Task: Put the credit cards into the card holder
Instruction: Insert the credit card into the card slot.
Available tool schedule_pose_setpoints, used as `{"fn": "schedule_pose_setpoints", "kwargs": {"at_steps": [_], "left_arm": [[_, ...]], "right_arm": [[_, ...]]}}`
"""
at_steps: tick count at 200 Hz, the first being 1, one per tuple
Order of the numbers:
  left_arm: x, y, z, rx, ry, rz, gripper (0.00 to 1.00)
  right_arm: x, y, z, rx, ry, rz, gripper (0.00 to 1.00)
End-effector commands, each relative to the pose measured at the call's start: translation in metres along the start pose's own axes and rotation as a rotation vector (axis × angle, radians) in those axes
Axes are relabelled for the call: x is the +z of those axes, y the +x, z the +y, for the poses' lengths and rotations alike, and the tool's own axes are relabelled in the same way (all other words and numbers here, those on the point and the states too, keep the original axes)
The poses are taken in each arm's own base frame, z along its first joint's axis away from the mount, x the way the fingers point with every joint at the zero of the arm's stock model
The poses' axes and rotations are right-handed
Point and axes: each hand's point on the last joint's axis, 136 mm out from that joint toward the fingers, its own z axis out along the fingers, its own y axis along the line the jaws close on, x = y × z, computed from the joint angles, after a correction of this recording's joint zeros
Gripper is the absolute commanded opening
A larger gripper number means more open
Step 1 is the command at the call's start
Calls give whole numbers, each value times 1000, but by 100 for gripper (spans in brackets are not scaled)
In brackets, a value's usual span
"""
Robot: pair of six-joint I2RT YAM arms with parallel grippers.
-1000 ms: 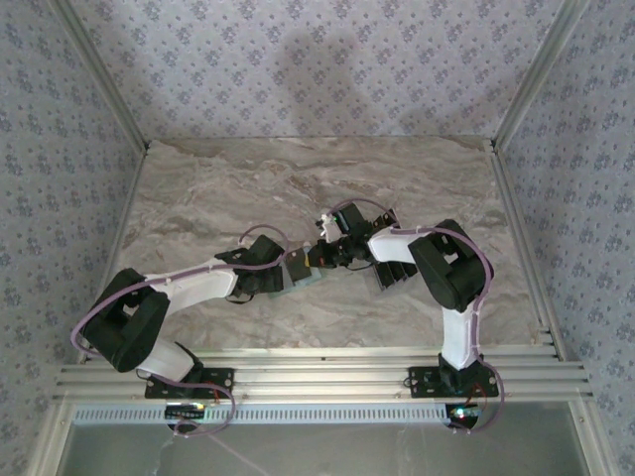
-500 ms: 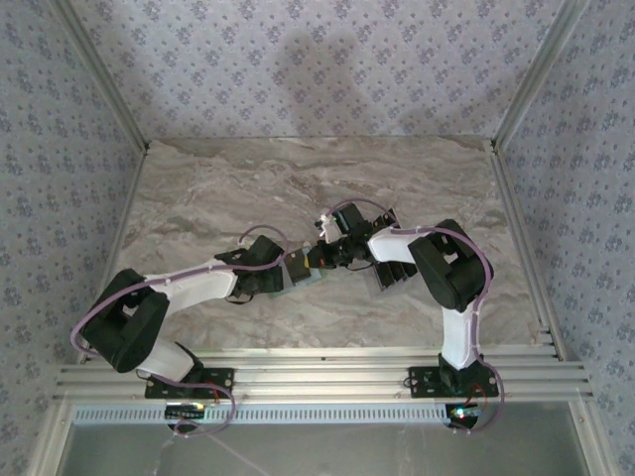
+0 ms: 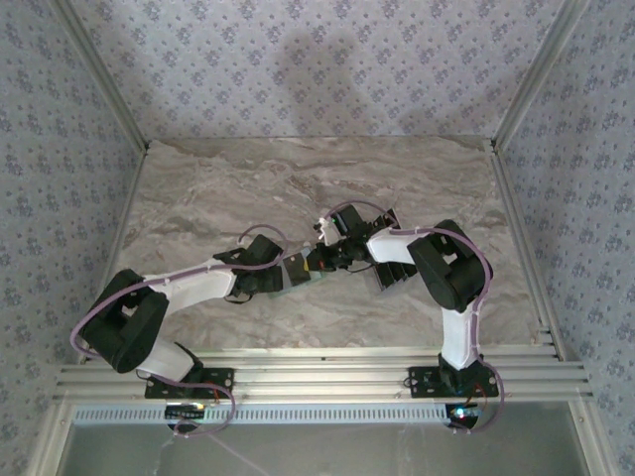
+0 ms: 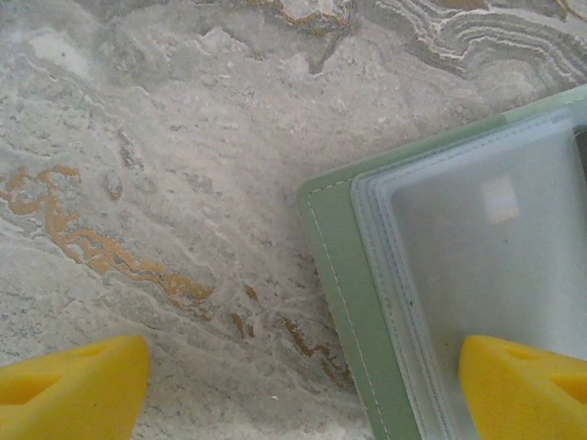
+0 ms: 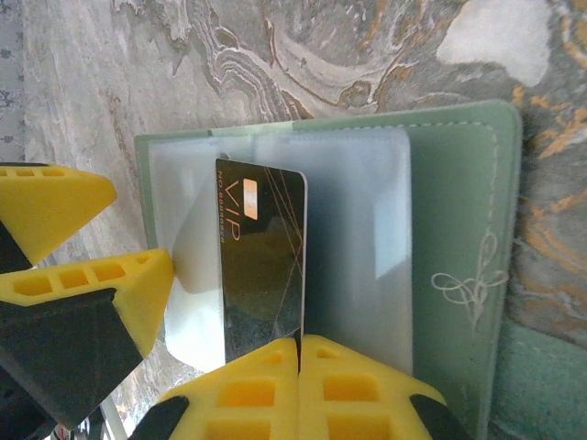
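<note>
Marbled counter [image 3: 248,178] carried the green card holder [image 5: 459,211], which lay open directly ahead of the right jaws. These were pressed together on the near short edge of a black credit card [image 5: 261,257], its long axis pointing straight away over the clear sleeve [image 5: 358,238]. Opposite, the left jaws stood spread wide, one finger [image 4: 523,385] resting on that sleeve, pinching nothing.
</note>
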Motion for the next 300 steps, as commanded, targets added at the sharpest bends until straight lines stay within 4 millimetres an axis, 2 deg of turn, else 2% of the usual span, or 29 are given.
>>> {"fn": "schedule_pose_setpoints", "kwargs": {"at_steps": [1, 95, 170, 205, 239, 266, 278, 292, 295, 300], "left_arm": [[5, 22, 31, 38, -106, 70, 87], [5, 21, 31, 33, -103, 67, 87], [6, 20, 28, 33, -93, 65, 87], [0, 10, 24, 20, -79, 42, 88], [-22, -16, 25, -46, -41, -28, 90], [-39, -28, 32, -106, -8, -61, 91], [-44, -29, 38, -124, -8, -69, 91], [-47, -26, 44, -140, -17, -65, 91], [-47, -24, 45, -143, -20, -61, 91], [-47, -22, 48, -150, -26, -57, 91]], "right_arm": [[7, 14, -1, -1, 3, 54, 0], [16, 9, 4, -5, 7, 56, 0], [28, 17, 13, -15, 15, 78, 0], [29, 17, 21, -22, 23, 85, 0], [14, 7, 35, -38, 34, 61, 18], [-2, 0, 47, -57, 49, 39, 44], [-7, 0, 48, -61, 62, 38, 49], [-13, 1, 45, -57, 92, 35, 51], [-17, -9, 53, -72, 91, 13, 51], [-19, -10, 53, -73, 109, 12, 50]]}}
